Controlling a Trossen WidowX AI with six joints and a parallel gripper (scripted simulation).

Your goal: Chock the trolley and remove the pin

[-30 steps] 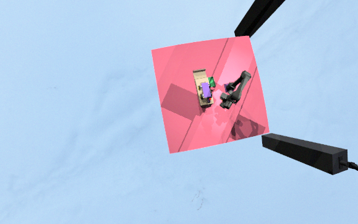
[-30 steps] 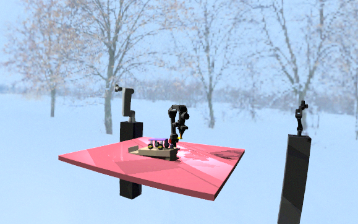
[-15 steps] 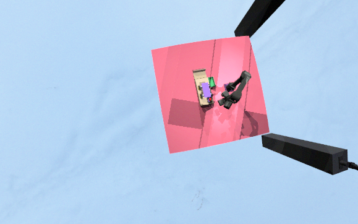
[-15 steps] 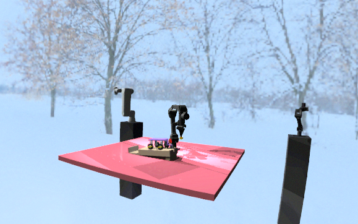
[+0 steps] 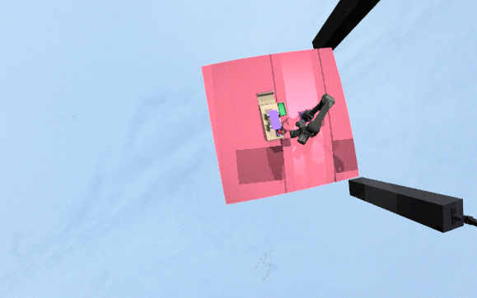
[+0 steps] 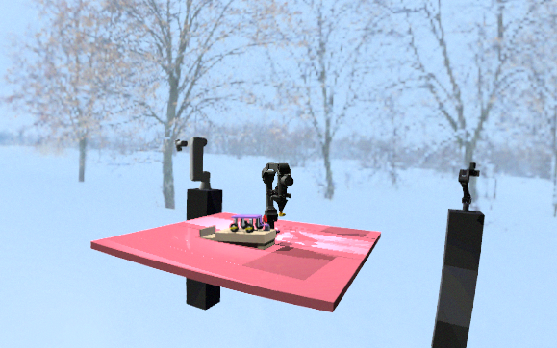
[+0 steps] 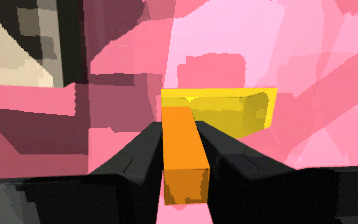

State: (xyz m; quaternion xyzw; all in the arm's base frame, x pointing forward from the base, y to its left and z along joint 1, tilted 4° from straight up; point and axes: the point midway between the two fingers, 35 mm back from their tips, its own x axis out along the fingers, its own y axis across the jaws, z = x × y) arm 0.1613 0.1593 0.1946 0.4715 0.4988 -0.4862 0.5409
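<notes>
My gripper (image 6: 282, 210) (image 7: 181, 126) is shut on the orange handle of the yellow chock (image 6: 282, 214) (image 7: 220, 112). It holds the chock in the air beside the ramp's uphill end; the chock's black base is hidden in the wrist view. The purple-topped trolley (image 5: 275, 119) (image 6: 247, 217) stands on the tan ramp (image 5: 271, 137) (image 6: 245, 236). The red-headed stop pin (image 5: 280, 132) (image 6: 265, 219) is at the trolley's uphill end. The green tray (image 5: 282, 109) lies beside the ramp, on the arm's side. An edge of the ramp shows at the upper left of the wrist view.
The arm's base stands on the pink table (image 5: 241, 90) (image 6: 162, 250), across from the ramp. A raised tan wall (image 5: 265, 95) (image 6: 208, 231) closes the ramp's downhill end. Black pillars (image 5: 402, 202) (image 6: 460, 269) with other arms stand off the table.
</notes>
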